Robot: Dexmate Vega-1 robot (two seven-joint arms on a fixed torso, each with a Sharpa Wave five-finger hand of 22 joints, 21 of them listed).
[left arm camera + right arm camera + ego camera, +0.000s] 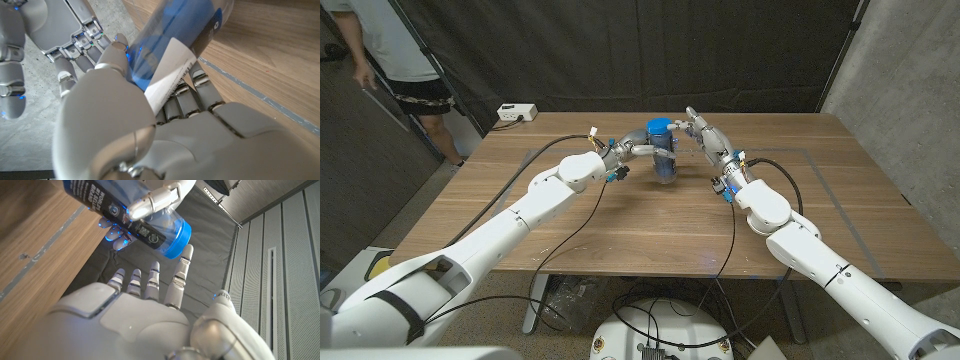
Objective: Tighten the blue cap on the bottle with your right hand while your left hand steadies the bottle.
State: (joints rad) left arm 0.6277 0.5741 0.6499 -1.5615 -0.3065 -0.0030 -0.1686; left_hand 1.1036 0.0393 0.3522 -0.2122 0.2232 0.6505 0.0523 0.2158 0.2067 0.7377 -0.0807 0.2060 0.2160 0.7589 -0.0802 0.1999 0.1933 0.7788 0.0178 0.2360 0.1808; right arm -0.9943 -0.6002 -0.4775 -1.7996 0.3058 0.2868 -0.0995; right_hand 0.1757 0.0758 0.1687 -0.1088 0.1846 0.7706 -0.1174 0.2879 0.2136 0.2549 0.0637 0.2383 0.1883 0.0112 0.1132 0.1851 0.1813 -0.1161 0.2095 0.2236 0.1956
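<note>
A clear bottle (pixel 665 160) with a dark label and a blue cap (pixel 659 128) is at the far middle of the table (pixel 620 230). My left hand (pixel 624 151) grips its body from the left; the left wrist view shows the fingers (pixel 190 95) wrapped round the bottle (pixel 175 25). My right hand (pixel 706 131) is just right of the cap, fingers straight and spread, holding nothing. In the right wrist view, my right hand's fingertips (pixel 186 255) reach close under the blue cap (pixel 179 236) while the left hand's fingers (pixel 152 199) clasp the bottle (pixel 110 200). I cannot tell whether they touch the cap.
A white power strip (pixel 517 113) lies at the table's far left edge. A person (pixel 395 50) stands behind the far left corner. Grey tape lines (pixel 840 200) run across the tabletop. A black curtain hangs behind the table.
</note>
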